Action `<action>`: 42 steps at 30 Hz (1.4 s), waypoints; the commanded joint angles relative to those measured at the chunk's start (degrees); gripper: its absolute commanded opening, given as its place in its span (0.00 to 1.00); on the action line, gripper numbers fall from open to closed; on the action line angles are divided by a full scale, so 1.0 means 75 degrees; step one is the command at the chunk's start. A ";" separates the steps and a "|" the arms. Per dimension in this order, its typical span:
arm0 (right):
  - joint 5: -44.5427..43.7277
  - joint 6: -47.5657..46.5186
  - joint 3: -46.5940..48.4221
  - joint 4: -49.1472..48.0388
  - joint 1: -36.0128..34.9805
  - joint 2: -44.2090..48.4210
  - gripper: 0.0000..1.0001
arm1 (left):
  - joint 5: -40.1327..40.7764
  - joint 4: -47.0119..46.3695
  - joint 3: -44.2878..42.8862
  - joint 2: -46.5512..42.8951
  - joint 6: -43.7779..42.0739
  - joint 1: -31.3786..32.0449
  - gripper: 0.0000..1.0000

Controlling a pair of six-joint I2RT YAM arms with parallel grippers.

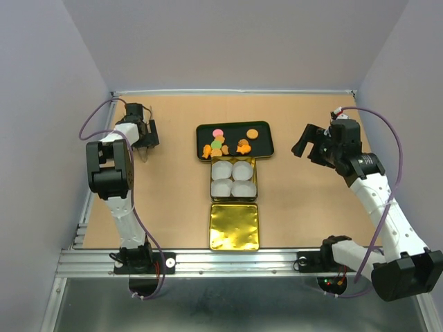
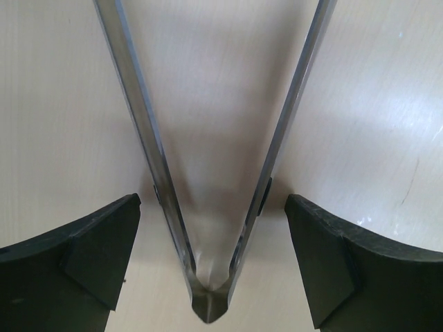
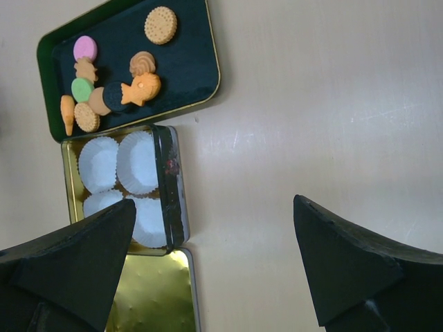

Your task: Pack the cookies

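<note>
The cookies [image 1: 217, 146] lie on a dark green tray [image 1: 263, 146] at mid table: mostly orange, one pink [image 3: 86, 48], one green [image 3: 82, 89], a round biscuit [image 3: 160, 25] apart from the cluster. My left gripper [image 1: 143, 142] is at the far left, open, its fingers either side of metal tongs [image 2: 142, 117] that lie on the table, not touching them. In the left wrist view the gripper [image 2: 211, 207] straddles the tongs' hinged end. My right gripper [image 1: 308, 145] is open and empty to the right of the tray, and in its wrist view [image 3: 213, 204] it is over bare table.
An open tin [image 1: 255, 181] holding several white paper cups [image 1: 233, 178] sits just in front of the tray. Its gold lid [image 1: 234, 226] lies flat nearer me. Grey walls enclose the table on the left, back and right.
</note>
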State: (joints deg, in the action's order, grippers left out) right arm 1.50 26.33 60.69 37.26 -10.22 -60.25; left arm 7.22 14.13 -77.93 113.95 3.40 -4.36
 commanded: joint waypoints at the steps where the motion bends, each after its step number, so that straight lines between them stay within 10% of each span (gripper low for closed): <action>1: -0.0164 -0.0206 0.0451 -0.0022 -0.0056 -0.0088 1.00 | 0.0046 0.0237 -0.0507 0.0591 -0.0183 -0.0191 0.99; 18: -0.0692 -0.0475 0.0522 -0.0069 -0.0055 -0.0475 1.00 | -0.0448 0.0401 -0.0824 0.1025 0.0051 -0.0298 0.78; 24: -0.0762 -0.0487 0.0463 -0.0128 -0.0056 -0.0510 1.00 | -0.0646 0.0623 -0.0918 0.1037 -0.0102 -0.0298 0.35; 42: -0.0388 -0.0171 0.1201 -0.0291 -0.0243 -0.0931 1.00 | -0.1512 0.2428 -0.1984 -0.1480 0.0624 0.0790 0.14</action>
State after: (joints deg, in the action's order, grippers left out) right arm -2.92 23.77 64.20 37.32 -11.40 -66.48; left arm -0.56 28.45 -89.91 111.63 6.13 -1.58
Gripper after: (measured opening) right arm 0.999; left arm 0.345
